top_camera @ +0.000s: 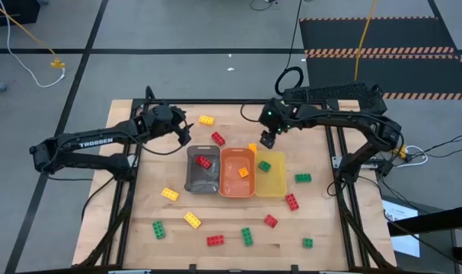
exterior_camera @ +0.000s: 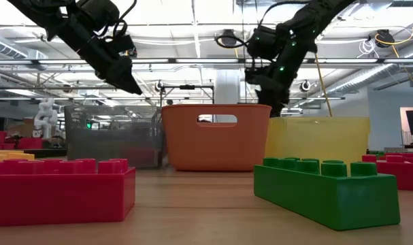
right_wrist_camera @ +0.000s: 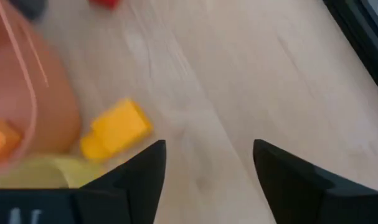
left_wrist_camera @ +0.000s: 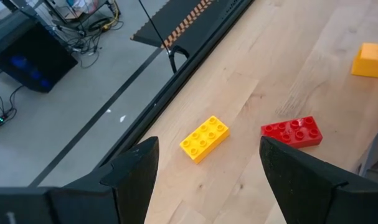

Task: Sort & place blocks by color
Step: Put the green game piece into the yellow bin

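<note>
While the right arm reaches over the desk (top_camera: 322, 221), its fingers (right_wrist_camera: 204, 180) are spread and empty, an orange block (right_wrist_camera: 116, 129) lying just beside them.

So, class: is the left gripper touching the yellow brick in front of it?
Apart. The left wrist view shows the yellow brick lying on bare table beyond the left gripper, with wood visible between it and both open fingers.
</note>
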`<state>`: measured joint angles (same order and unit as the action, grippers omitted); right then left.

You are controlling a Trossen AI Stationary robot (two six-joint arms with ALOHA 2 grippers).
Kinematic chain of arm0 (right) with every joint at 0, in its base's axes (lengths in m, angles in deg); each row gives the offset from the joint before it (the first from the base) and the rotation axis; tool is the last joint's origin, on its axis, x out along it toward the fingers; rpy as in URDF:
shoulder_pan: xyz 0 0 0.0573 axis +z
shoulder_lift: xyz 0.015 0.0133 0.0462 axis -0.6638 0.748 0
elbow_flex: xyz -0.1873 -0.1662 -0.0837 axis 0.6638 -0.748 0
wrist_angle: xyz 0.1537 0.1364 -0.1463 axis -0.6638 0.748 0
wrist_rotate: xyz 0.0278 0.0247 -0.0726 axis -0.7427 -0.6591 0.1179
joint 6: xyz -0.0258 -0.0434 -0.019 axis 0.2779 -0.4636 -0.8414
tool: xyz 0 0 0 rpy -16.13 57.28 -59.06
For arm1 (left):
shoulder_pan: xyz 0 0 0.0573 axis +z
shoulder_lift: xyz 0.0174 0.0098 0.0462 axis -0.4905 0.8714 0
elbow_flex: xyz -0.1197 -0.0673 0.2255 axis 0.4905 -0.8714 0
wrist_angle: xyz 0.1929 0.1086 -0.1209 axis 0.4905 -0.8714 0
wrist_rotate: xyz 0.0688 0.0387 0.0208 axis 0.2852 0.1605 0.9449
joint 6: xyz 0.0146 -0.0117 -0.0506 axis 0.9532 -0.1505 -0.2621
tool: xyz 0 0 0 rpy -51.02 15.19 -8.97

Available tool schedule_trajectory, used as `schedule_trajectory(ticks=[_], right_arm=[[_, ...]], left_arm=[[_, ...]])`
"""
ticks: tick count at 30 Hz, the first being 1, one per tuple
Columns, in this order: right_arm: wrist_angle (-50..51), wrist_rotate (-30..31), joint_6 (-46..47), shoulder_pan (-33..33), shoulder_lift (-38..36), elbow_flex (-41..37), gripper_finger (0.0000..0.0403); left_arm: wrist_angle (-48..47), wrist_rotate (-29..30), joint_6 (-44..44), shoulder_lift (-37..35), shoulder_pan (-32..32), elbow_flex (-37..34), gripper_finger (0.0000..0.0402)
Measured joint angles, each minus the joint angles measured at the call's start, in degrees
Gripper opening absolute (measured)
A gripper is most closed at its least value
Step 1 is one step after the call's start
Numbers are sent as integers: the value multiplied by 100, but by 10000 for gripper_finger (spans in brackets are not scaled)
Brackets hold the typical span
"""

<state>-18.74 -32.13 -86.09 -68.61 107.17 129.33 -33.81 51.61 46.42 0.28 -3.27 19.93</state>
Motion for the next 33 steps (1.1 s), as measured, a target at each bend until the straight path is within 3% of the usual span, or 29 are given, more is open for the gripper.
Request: schedule_trajectory(ticks=[10,16,28,33], right_arm=[[729,-27,57,93,-795,0,227],[2445,-27,381,243,-1080,0,225],[3570,-309,725,1651,-1445,-3,250],[3571,-272,1617,2325,-1383,-213,265]], left_arm=[[2,0,4,0,-9,0,278],[-30,1,7,0,-9,0,278],[-11,2,13,0,-4,0,278],[-37,2,29,0,-4,0,278]])
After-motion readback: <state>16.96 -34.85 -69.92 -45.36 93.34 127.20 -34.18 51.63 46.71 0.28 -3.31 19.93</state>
